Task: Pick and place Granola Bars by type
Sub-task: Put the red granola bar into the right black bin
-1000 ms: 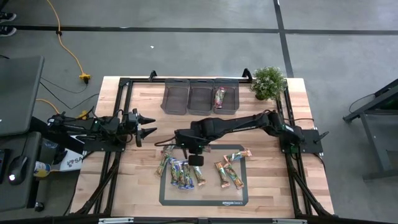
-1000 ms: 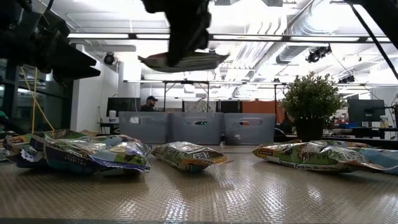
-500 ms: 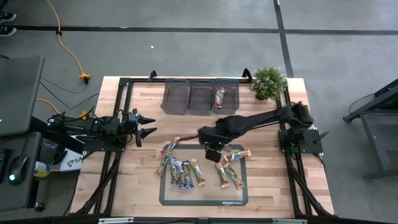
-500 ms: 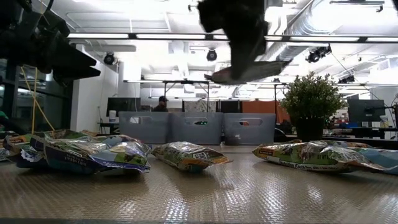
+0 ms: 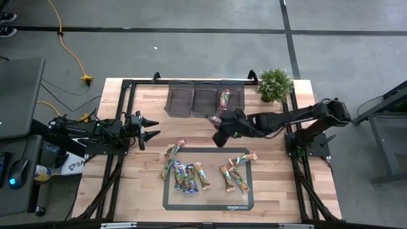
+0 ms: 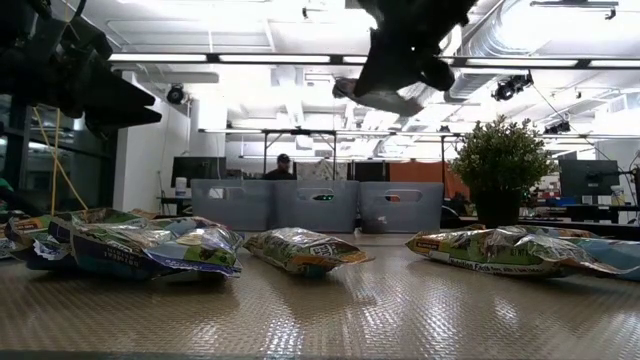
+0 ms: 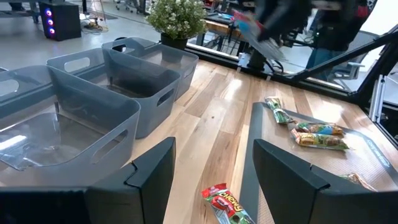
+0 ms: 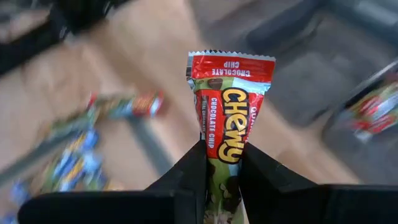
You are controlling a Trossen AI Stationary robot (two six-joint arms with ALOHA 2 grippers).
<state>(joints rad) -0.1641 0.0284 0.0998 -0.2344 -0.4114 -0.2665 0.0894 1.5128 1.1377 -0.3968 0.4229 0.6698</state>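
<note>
My right gripper point(image 5: 220, 124) hangs above the wood between the mat point(image 5: 170, 202) and the bins, shut on a red-and-green granola bar point(image 8: 229, 106). Several more bars lie flat on the mat point(image 5: 186, 177) point(image 5: 233, 179), and one point(image 5: 176, 149) lies on the wood beside its far left corner. Another red bar point(image 5: 224, 100) lies in the rightmost of three grey bins point(image 5: 240, 100). My left gripper point(image 5: 152, 128) waits open at the table's left side, touching nothing. My right gripper pinches the bar's near end point(image 8: 221, 154) between its two fingers, where the wrapper is squeezed narrow. The rest of the bar sticks out ahead of the fingertips, its red crimped end point(image 8: 231, 64) farthest out. The bar is lifted clear of the table point(image 6: 378, 97).
The middle bin point(image 5: 205, 100) and the left bin point(image 5: 180, 100) stand in a row at the far edge. A potted plant point(image 5: 274, 84) stands at the far right corner. Bare wood lies between the mat and the bins.
My right gripper has carried the bar from above the mat's far left part toward the table's right and then toward the far edge, nearing the bins. It has rolled on the way. The bar stays held and clear of the table.
</note>
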